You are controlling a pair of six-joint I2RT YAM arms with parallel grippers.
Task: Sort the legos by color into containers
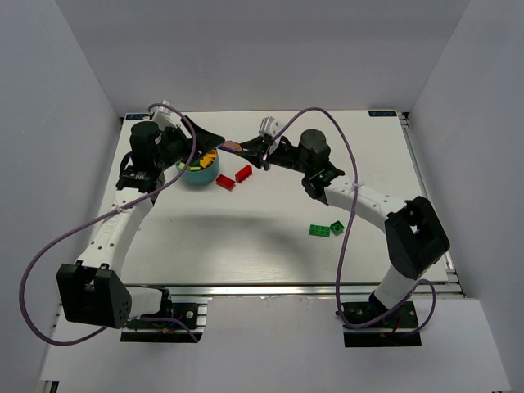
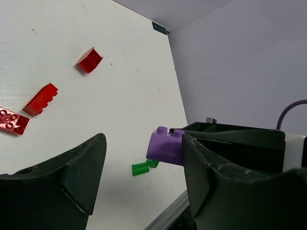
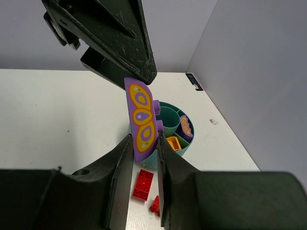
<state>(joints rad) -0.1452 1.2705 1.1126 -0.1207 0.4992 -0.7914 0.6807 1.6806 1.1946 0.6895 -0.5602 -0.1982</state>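
My right gripper (image 3: 142,143) is shut on a purple lego (image 3: 141,117) printed with yellow and orange ovals and holds it upright above the teal cup (image 3: 184,149). The cup's compartments hold another purple lego (image 3: 185,127) and a yellow one (image 3: 173,143). My left gripper (image 2: 144,139) points sideways, open, high above the table, and the purple lego (image 2: 165,146) shows beside its right finger (image 2: 206,177). Red legos (image 1: 225,182) (image 1: 243,173) lie right of the cup. Two green legos (image 1: 319,230) (image 1: 336,227) lie under the right arm.
White walls enclose the table on three sides. A metal rail (image 1: 311,288) runs along the near edge by both arm bases. Purple cables (image 1: 344,205) loop over each arm. A third red lego (image 2: 89,60) lies farther out in the left wrist view.
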